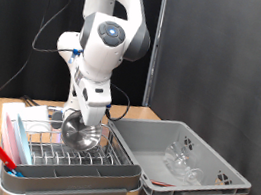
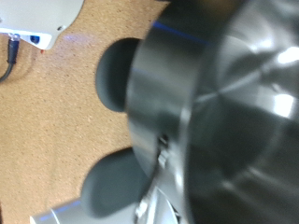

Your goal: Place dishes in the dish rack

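The gripper (image 1: 79,119) is at the rim of the small shiny steel bowl (image 1: 81,134), jaws wide open, over the silver wire dish rack (image 1: 65,152). With the grey plastic bin (image 1: 212,183) at the rack's three o'clock, a clean placement would likely need the bowl lowered tilted between prongs.

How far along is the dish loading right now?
Plates and a red-handled utensil are already seated in the dish rack. The hand is over it, open at the steel bowl. Clear glass pieces still lie in the grey bin.
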Available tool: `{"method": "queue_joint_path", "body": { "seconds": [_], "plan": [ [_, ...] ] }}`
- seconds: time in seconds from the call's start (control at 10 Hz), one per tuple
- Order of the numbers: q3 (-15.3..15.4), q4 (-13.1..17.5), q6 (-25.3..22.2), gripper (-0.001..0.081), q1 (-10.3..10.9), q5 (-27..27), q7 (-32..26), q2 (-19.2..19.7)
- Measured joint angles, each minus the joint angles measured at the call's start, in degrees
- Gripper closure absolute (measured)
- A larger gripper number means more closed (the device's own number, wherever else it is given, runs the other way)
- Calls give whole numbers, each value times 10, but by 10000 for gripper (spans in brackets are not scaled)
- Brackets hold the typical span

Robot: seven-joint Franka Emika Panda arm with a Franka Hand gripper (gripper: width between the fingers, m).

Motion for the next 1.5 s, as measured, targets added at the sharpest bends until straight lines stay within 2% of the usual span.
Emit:
{"method": "queue_joint_path", "body": {
  "seconds": [0.3, 0.6, 0.9, 1.1, 1.5],
  "plan": [
    [4, -27, 37, 1, 0, 1, 42, -6],
    [9, -35, 60, 1, 0, 1, 67, -1],
    [16, -48, 108, 1, 0, -5, 103, 6],
    [16, -51, 131, 1, 0, -13, 120, 16],
    [14, -42, 143, 1, -1, -8, 125, 19]
  ]
}}
